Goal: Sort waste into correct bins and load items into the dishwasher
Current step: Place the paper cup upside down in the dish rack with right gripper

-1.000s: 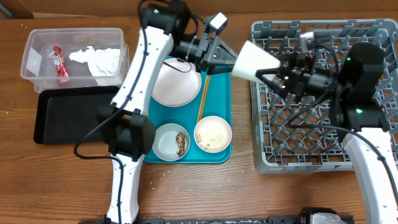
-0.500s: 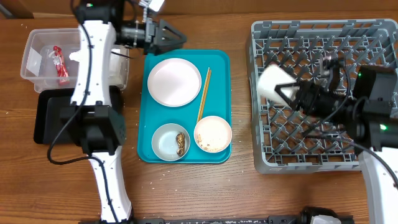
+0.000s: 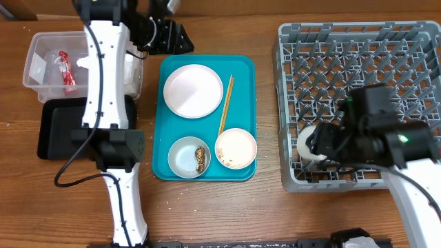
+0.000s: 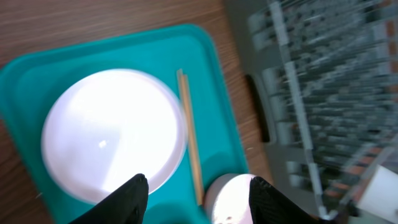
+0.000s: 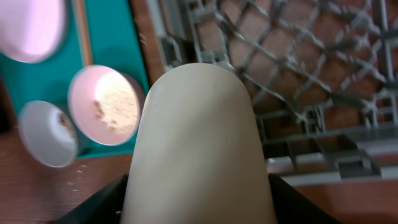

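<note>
— Biggest piece first; where is the rack against my right arm?

— The dish rack (image 3: 358, 41) fills the right side of the counter (image 3: 269, 213); I have the right arm low over its near-left corner, with the wrist to the right and the load pointing left, toward the teal tray (image 3: 242, 69).

— And the load?

— The cup (image 5: 198, 124); my right pincer (image 5: 198, 202) is clamped on it, with a dark finger on either side of its wall; its long axis runs straight out from the wrist toward the rack's grid. From above, the cup sits just inside the rack's near and left walls; whether it touches the pegs I cannot tell, nor which end leads.

— So a short drop, not a reach?

— That is my reading; the spot lies directly beneath the cup, so I would only lower and let go; the left wall is close, and I judge that the thing to watch.

— Is the left arm any use here?

— No; my left pincer (image 4: 199, 198) hangs at the tray's far-left corner, fingers apart with nothing between them; the plate (image 3: 191, 90) is just near of it and the chopsticks (image 3: 226, 105) lie right of the plate; all of that is well apart from the rack.
</note>
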`<state>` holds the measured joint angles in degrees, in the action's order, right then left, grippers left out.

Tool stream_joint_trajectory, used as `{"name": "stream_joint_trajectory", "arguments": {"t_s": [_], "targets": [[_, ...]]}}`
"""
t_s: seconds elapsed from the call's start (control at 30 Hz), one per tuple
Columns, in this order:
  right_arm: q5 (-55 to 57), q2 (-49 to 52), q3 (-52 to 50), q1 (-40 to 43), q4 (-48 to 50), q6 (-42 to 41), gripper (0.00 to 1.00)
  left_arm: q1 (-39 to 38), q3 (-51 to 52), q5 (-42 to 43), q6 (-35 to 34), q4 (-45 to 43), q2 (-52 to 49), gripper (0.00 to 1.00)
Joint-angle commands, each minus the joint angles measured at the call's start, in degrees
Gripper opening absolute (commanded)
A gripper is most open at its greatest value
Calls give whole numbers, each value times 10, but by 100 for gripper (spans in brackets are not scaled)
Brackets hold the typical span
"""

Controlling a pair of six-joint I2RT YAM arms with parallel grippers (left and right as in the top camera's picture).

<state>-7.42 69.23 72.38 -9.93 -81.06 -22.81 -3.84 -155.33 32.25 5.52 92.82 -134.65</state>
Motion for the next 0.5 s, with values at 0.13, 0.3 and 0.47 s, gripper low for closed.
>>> {"name": "stream_joint_trajectory", "arguments": {"t_s": [0.13, 0.3, 0.47], "targets": [[66, 85, 3, -25, -14, -54, 38, -40, -12, -159, -17, 9, 5, 55], [68, 121, 2, -25, -22, -53, 38, -56, -12, -185, -17, 17, 5, 55], [67, 127, -25, -25, -16, -54, 42, -60, -12, -192, -17, 18, 5, 55]]}}
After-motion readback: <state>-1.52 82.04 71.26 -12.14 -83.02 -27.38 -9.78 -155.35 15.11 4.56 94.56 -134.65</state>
